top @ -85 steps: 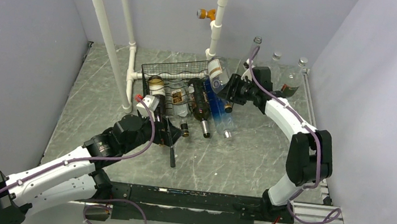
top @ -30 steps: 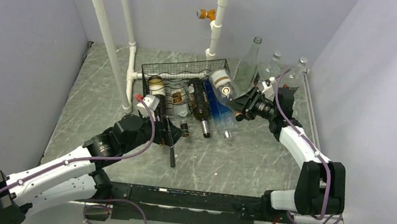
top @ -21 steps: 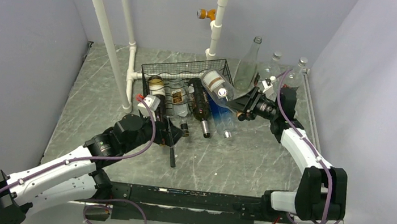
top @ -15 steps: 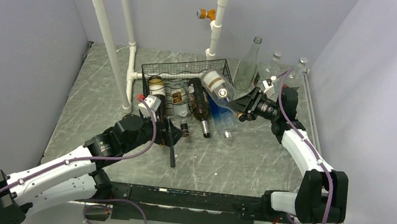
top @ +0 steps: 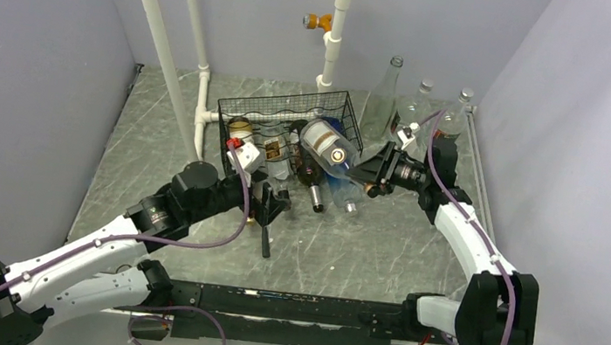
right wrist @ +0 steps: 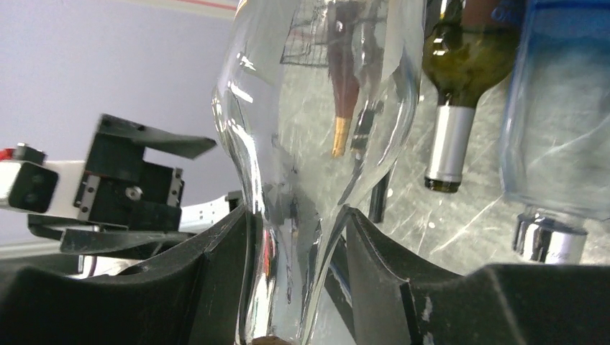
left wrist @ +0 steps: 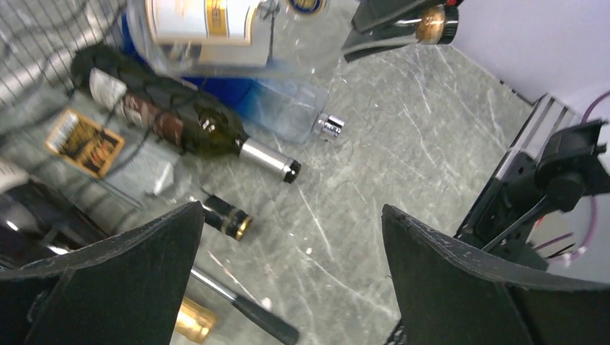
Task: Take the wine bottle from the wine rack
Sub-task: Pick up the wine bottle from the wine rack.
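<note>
Pinching the neck of the clear bottle [top: 330, 147] with the right pincer [top: 379, 176]; base raised and tilted leftward above the right end of the rack [top: 293, 105]. Cannot tell whether touching the wires. Found toward the far edge of the surface [top: 380, 252], mid-width: rack, with other bottles [left wrist: 187, 122] lying inside. Hovering by the rack's front with the left pincer [top: 268, 205] spread wide, empty.

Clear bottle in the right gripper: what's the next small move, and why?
Probably bring the clear bottle toward the front and the left gripper, off the rack. The right gripper is shut on its neck and its raised body hangs over the rack's right edge and the blue bottle, so lowering here risks a collision.
</note>
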